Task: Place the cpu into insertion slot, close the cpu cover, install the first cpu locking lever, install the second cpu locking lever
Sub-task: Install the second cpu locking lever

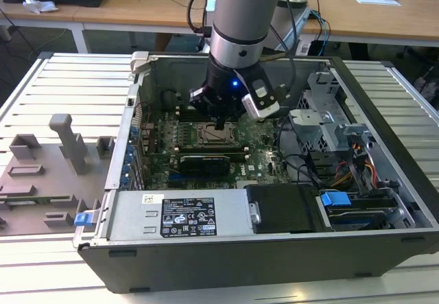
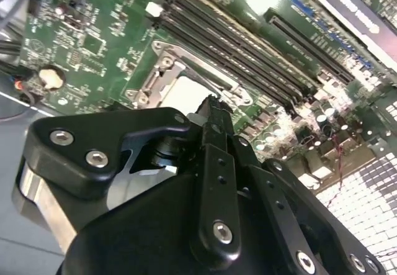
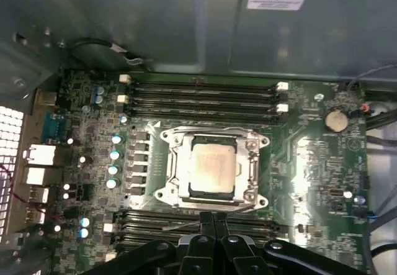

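In the socket: your cpu [image 3: 213,166] lies flat in the slot [image 3: 175,169], pale metal top up, square to the rim. In the second wrist view the cpu [image 2: 188,92] shows as a pale patch just past the fingers.
Cover: you see the cover [image 3: 255,143] down around the chip, its silver frame bordering all four sides, the chip showing through the window.
Levers: thin metal runs along the frame's edges, but you cannot tell whether either lever is latched.
Hand: your hand [image 3: 214,219] hangs just beside the socket's edge, over the nearer memory slots [image 3: 205,224], touching nothing you can see. Its two fingers [image 3: 206,220] sit pressed together and hold nothing. In the exterior view the hand [image 1: 219,123] points straight down above the socket.
Board: the green board [image 3: 310,163] surrounds the socket; a second bank of long black memory slots [image 3: 201,96] lies on the socket's far side, a round coin cell [image 3: 336,120] off toward one corner.
Case: the board lies inside an open grey case [image 1: 206,263] resting on its side, with a power supply [image 1: 180,215] along the near wall and drive bays with blue tabs [image 1: 335,198] at the exterior view's right.
Surface: the case rests on a slatted metal surface [image 1: 62,84]; a grey fixture [image 1: 62,139] of blocks stands at the exterior view's left, right beside the case.
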Tool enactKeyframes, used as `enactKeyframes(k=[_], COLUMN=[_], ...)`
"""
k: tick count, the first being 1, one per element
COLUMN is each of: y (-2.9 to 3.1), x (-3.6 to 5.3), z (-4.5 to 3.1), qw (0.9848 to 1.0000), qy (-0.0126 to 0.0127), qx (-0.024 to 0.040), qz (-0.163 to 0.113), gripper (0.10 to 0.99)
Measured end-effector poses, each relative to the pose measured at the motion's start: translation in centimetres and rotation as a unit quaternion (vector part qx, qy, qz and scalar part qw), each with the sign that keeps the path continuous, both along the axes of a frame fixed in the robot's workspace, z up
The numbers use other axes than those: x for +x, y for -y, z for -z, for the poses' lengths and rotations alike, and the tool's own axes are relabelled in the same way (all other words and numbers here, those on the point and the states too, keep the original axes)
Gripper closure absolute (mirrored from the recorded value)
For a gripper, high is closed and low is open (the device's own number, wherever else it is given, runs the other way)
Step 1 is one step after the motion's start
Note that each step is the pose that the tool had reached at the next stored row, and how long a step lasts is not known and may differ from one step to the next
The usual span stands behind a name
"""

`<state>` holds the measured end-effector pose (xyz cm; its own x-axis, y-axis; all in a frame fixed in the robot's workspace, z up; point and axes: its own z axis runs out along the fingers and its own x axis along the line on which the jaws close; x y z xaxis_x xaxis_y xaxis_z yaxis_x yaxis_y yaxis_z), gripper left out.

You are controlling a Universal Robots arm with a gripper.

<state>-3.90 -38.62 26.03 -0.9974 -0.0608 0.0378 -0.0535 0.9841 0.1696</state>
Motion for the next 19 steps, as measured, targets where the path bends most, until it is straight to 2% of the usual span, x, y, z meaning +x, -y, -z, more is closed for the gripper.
enactKeyframes(k=[2,3,5,10,12,14,19], y=[0.13,0.21,0.26,0.36,0.35,0.36,0.36], x=[-0.48,-0.97,-1.31,-3.32,-3.54,-3.95,-4.36], z=[0.37,0.88,1.24,2.95,3.30,4.06,5.09], qw=[1.0000,1.0000,1.0000,1.0000,1.0000,1.0000,1.0000], qy=[0.0001,0.0000,0.0000,0.0000,0.0000,0.0000,0.0000], qx=[0.0008,0.0007,0.0007,0.0007,0.0007,0.0007,0.0007], qz=[0.000,0.000,0.000,0.000,0.000,0.000,-0.002], gripper=[0.980,0.980,0.980,0.980,0.980,0.980,0.980])
